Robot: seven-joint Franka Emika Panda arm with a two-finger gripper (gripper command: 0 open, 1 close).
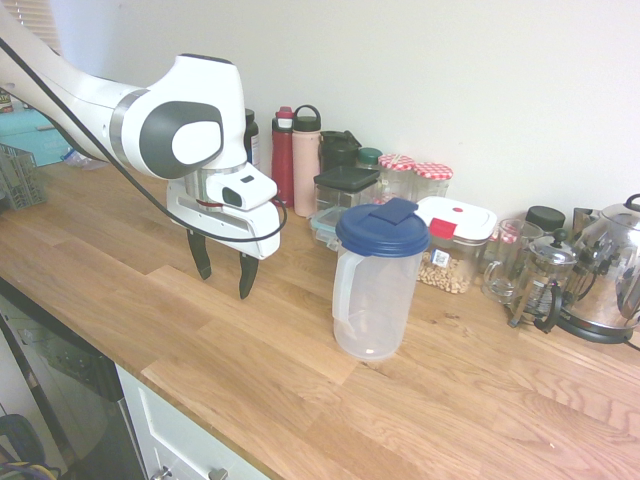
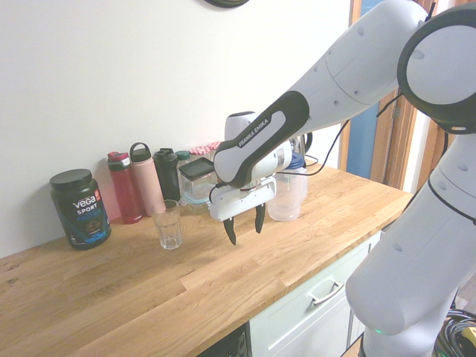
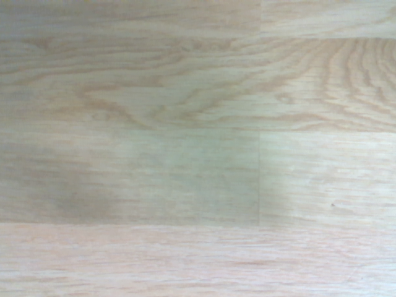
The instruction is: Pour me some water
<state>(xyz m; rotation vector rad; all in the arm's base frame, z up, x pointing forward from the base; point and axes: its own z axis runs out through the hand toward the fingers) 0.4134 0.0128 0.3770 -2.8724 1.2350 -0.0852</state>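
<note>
A clear plastic pitcher point(image 1: 378, 285) with a blue lid stands upright on the wooden counter point(image 1: 200, 330); in the second exterior view the pitcher point(image 2: 290, 195) is partly hidden behind the arm. An empty drinking glass point(image 2: 169, 224) stands on the counter point(image 2: 149, 290) left of the arm; the first exterior view does not show it. My gripper point(image 1: 224, 272) hangs open a little above the counter, left of the pitcher and apart from it, holding nothing. Seen from the other side, the gripper point(image 2: 245, 226) sits between glass and pitcher. The wrist view shows only bare wood grain point(image 3: 198, 148).
Along the wall stand a red bottle point(image 1: 283, 155), a pink bottle point(image 1: 306, 160), storage jars point(image 1: 410, 178), a container of nuts point(image 1: 452, 245), a French press point(image 1: 541, 285) and a steel kettle point(image 1: 608, 270). A black protein tub point(image 2: 79, 207) stands far left.
</note>
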